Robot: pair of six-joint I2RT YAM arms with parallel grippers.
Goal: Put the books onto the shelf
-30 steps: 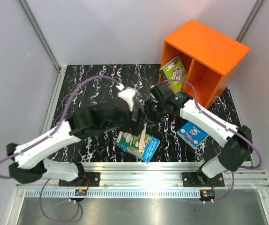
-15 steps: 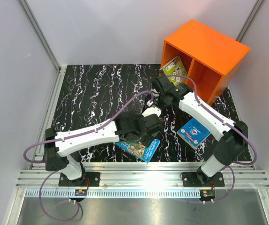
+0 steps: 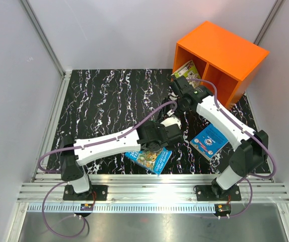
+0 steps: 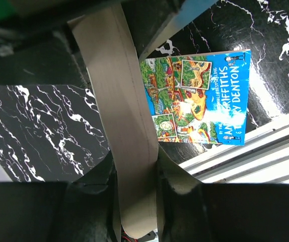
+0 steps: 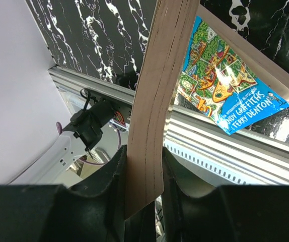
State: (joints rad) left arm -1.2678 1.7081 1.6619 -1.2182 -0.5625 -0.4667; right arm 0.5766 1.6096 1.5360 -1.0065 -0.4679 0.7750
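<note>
Clenched jaws on both sides! Pinching a paperback (image 4: 114,101) by its page edge in the left gripper (image 4: 137,184), well above the table (image 3: 104,101). Pinching the same paperback (image 5: 159,75) the same way in the right gripper (image 5: 144,171), just in front of the shelf (image 3: 220,45). Can't read its cover.

Shelved, by the look of it: only the green book (image 3: 187,71), leaning in the mouth of the left compartment. Left to do: the held one, plus the blue book (image 3: 149,157) flat by the rail (image 3: 154,184) and the emblem book (image 3: 208,141) flat on the table's right side.

Room-wise: nothing visible in the right compartment, so probably the easier slot. Tighter on the left, between the divider (image 3: 203,68) and that leaning cover. Mind the blue book's corner, right at the table's near edge.
</note>
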